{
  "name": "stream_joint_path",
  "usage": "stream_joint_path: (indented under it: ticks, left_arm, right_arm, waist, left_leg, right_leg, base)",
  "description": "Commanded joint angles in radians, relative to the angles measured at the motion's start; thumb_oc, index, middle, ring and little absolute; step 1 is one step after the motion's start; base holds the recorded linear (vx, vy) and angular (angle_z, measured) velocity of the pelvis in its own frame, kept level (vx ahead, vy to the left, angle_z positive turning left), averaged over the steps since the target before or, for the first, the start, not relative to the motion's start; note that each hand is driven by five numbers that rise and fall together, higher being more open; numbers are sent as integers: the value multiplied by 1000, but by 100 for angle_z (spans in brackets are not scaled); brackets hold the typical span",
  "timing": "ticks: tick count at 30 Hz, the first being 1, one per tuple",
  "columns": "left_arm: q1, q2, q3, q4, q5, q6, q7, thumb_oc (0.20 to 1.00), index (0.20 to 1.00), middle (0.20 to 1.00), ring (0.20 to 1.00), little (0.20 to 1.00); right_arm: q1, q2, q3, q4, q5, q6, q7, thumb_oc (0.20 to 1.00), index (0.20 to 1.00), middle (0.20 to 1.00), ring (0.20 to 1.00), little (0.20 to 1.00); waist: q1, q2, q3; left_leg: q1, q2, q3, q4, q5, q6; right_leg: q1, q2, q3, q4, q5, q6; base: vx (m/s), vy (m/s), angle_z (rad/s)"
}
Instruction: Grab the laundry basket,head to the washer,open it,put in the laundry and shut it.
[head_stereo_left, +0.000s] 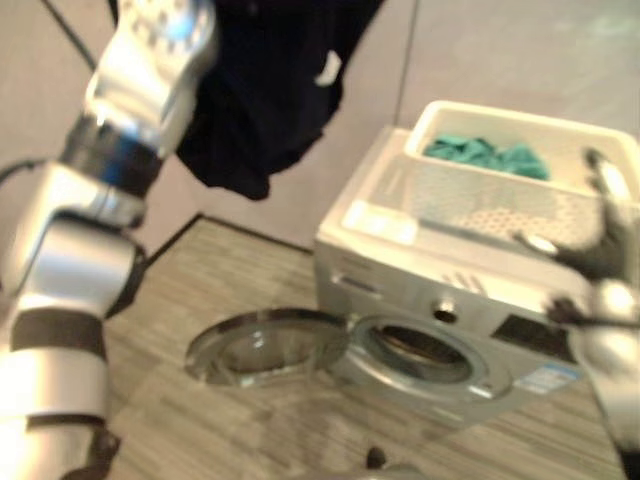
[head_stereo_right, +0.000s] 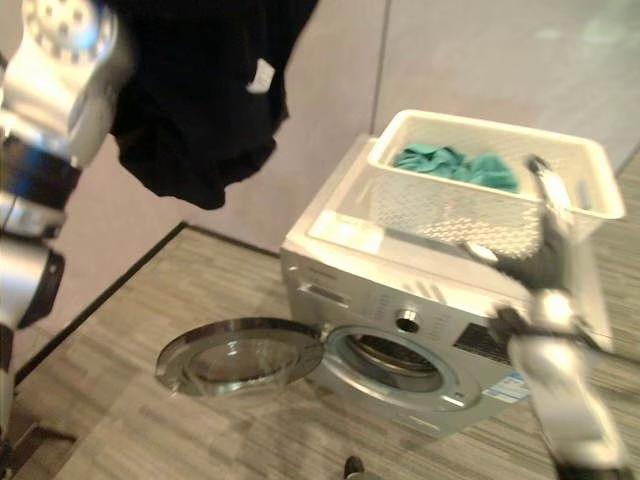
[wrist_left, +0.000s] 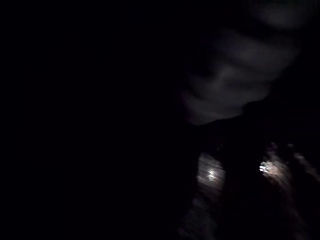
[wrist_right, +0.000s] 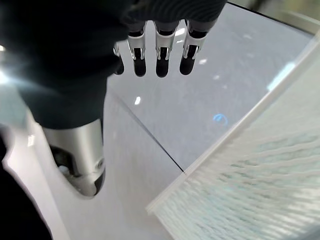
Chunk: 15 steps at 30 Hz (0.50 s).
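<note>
High on my left, my left arm lifts a dark garment (head_stereo_left: 265, 100) above the floor, and the open mouth of the washer (head_stereo_left: 415, 352) lies below it and to the right. That drop is what the next move turns on, as I judge it: the cloth has to come down and rightward to the round opening, and my left arm is the one carrying it. I cannot tell how my left hand's fingers sit. The washer door (head_stereo_left: 265, 347) is swung open to the left, lying low over the floor. On top of the washer sits the laundry basket (head_stereo_right: 560, 165), with a green garment (head_stereo_right: 455, 165) inside. My right hand (head_stereo_right: 550, 262) is beside the basket's near wall, fingers straight, holding nothing.
</note>
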Motion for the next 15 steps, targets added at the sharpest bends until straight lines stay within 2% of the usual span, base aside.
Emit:
stream_joint_path:
  ticks: [1, 2, 3, 4, 6, 7, 9, 10, 11, 12, 14, 15]
  left_arm:
    - [-120, 135, 17, 59, 67, -37, 0, 200, 200, 200, 200, 200]
    - [-116, 134, 20, 56, 69, -37, 0, 200, 200, 200, 200, 200]
    - [-80, 174, 51, 37, 76, -39, 2, 200, 200, 200, 200, 200]
    - [-39, 211, 96, 24, 82, -44, 11, 200, 200, 200, 200, 200]
    - [-29, 213, 106, 17, 83, -42, 11, 200, 200, 200, 200, 200]
    - [37, 218, 166, 14, 117, -41, 28, 200, 200, 200, 200, 200]
    - [61, 194, 193, 13, 139, -35, 32, 200, 200, 200, 200, 200]
    - [63, 195, 196, 12, 141, -35, 32, 200, 200, 200, 200, 200]
    - [73, 185, 206, 17, 152, -33, 30, 200, 200, 200, 200, 200]
    - [76, 191, 211, 34, 158, -31, 28, 200, 200, 200, 200, 200]
    - [65, 188, 207, 52, 159, -24, 37, 200, 200, 200, 200, 200]
    - [57, 183, 205, 56, 168, -17, 38, 200, 200, 200, 200, 200]
  right_arm:
    - [-21, -39, -191, -11, -113, -29, -2, 1000, 1000, 1000, 1000, 1000]
    - [-18, -39, -194, -15, -114, -28, -1, 1000, 1000, 1000, 1000, 1000]
    - [9, -39, -267, -26, -166, -8, -23, 1000, 1000, 1000, 1000, 1000]
    - [-3, -22, -308, -25, -191, -7, -43, 1000, 1000, 1000, 1000, 1000]
    - [-3, -24, -308, -28, -193, -5, -43, 1000, 1000, 1000, 1000, 1000]
    - [-55, -28, -327, 7, -247, 26, -83, 1000, 1000, 1000, 1000, 1000]
    - [-98, -44, -313, 37, -298, 57, -108, 1000, 1000, 1000, 1000, 1000]
    - [-102, -47, -311, 40, -300, 58, -110, 1000, 1000, 1000, 1000, 1000]
    - [-127, -70, -304, 61, -337, 79, -127, 1000, 1000, 1000, 1000, 1000]
    - [-188, -135, -315, 118, -403, 132, -179, 1000, 1000, 1000, 1000, 1000]
    - [-256, -172, -312, 211, -433, 204, -238, 1000, 1000, 1000, 1000, 1000]
    - [-263, -168, -315, 241, -439, 230, -237, 1000, 1000, 1000, 1000, 1000]
  waist:
    - [-38, 1, -102]
    - [-36, 0, -103]
    - [-52, -3, -103]
    - [-60, -6, -102]
    - [-56, -6, -102]
    - [-55, -3, -100]
    - [-50, -5, -99]
    - [-48, -7, -98]
    - [-46, -8, -96]
    - [-45, -2, -94]
    - [-42, -1, -83]
    - [-44, -1, -81]
  left_leg:
    - [88, 107, 123, 37, 81, -10]
    - [85, 105, 124, 38, 85, -9]
    - [89, 104, 127, 55, 70, -6]
    - [102, 101, 120, 75, 26, 3]
    - [98, 97, 125, 79, 28, 5]
    - [122, 82, 104, 99, -51, 28]
    - [130, 68, 124, 110, -89, 44]
    - [128, 65, 127, 111, -84, 45]
    - [134, 55, 132, 113, -100, 54]
    - [147, 34, 142, 111, -133, 70]
    - [153, 9, 152, 113, -151, 88]
    - [155, 3, 150, 112, -157, 92]
  right_leg:
    - [-38, -46, 21, 151, -102, 131]
    - [-41, -47, 22, 150, -97, 129]
    - [-50, -44, 44, 153, -92, 135]
    - [-57, -37, 77, 159, -94, 139]
    - [-62, -40, 82, 158, -87, 137]
    - [-78, -40, 133, 178, -89, 149]
    - [-86, -52, 152, 186, -86, 161]
    - [-89, -55, 154, 185, -80, 159]
    - [-93, -63, 163, 186, -72, 167]
    - [-99, -75, 173, 185, -56, 185]
    - [-109, -89, 189, 183, -31, 201]
    - [-111, -95, 191, 182, -25, 203]
  base:
    - [-45, 39, -9]
    - [-52, 84, -17]
    - [-72, 80, -15]
    - [-75, 81, -17]
    - [-79, 100, -56]
    - [-116, 214, -83]
    - [-122, 186, -64]
    - [-105, 113, -55]
    - [-145, 170, -50]
    - [-165, 224, -28]
    - [-148, 197, -38]
    - [-107, 147, -30]
